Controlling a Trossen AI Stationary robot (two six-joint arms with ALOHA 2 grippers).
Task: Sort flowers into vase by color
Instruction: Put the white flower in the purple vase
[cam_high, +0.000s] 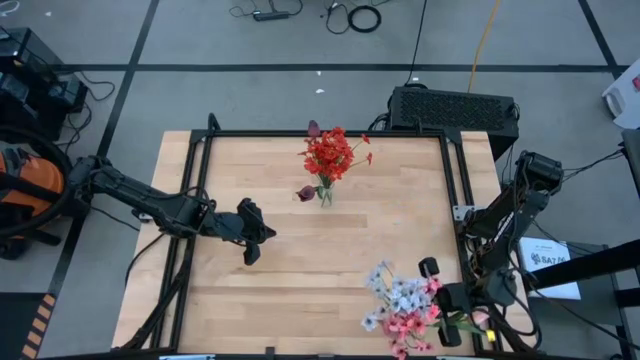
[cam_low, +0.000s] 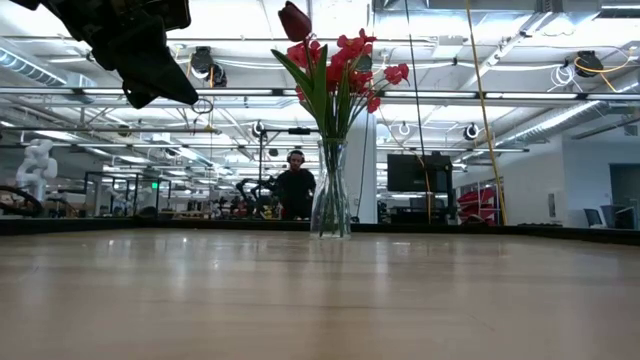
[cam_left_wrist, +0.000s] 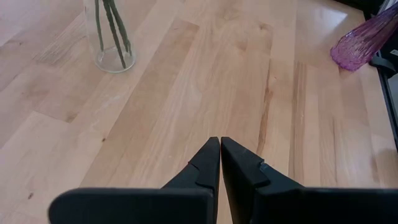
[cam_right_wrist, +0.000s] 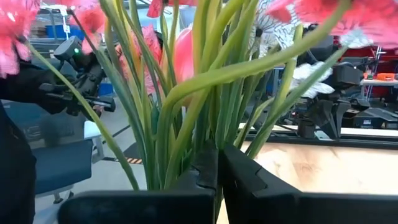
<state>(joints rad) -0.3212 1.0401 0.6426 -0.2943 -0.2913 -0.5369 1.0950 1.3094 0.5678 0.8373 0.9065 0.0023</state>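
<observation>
High view: left claw (cam_high: 252, 252) hovers shut mid-table.

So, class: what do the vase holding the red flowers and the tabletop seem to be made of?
Vase: probably clear glass, or clear plastic; the green stems show through its shiny wall. Tabletop: light wood with a smooth finish; grain lines and plank seams are visible.

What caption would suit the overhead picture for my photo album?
Red flowers stand in a clear vase at the table's far side; left gripper hovers shut mid-table.
</observation>
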